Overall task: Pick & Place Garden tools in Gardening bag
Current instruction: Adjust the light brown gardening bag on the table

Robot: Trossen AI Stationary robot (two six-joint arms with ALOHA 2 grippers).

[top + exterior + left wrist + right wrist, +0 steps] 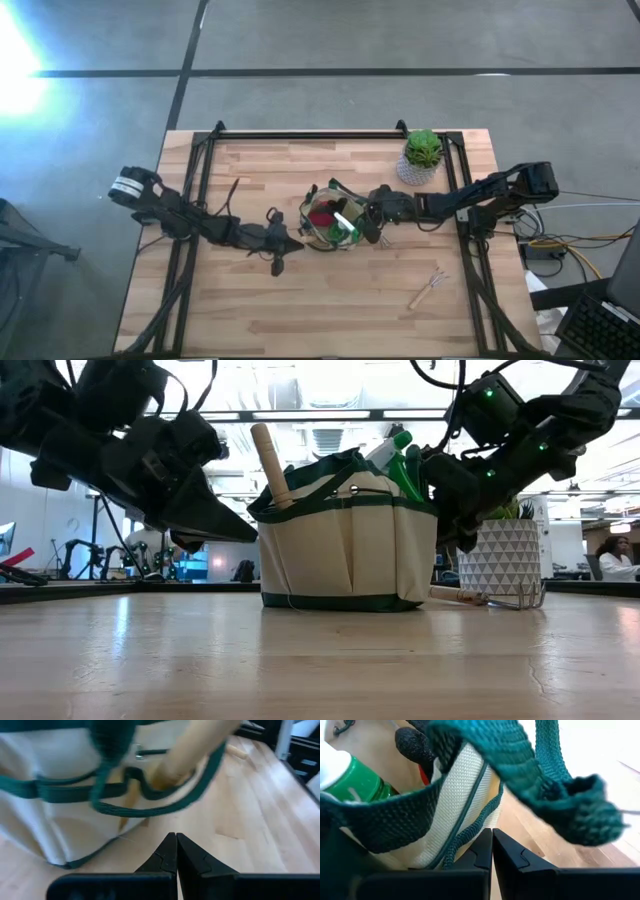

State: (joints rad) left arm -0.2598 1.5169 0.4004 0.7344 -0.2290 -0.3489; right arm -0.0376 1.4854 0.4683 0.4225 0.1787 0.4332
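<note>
Near the middle of the wooden desk [250,300] stands the gardening bag [345,545]: round, beige fabric, dark green trim along rim and base, stitched outer pockets, green webbing handles [555,775] drooping over the edge. Already stuffed inside: a wooden handle [270,462] poking up and tilted at one side, a green spray bottle [398,460] with white top at the other, something red [322,213] showing from above.

Flanked on both sides by the arms. Left gripper [282,243] just beside the bag's left side, above the desk, jaws pressed fully together and holding nothing. Right gripper [368,214] at the bag's right rim, jaws likewise closed tight with nothing between them, one green handle loop hanging just in front in the wrist view; whether touching the fabric, cannot tell.

Still out on the desk: a wooden-handled fork [428,289] lying flat, well apart from the bag toward the front right. Seen at desk level is a second wooden handle with metal tines [490,598], close by the bag's right side.

At the back right corner, a green plant in a white patterned pot [421,160], near the right arm. Beyond the desk, a person [614,557] seated far off in the room.
</note>
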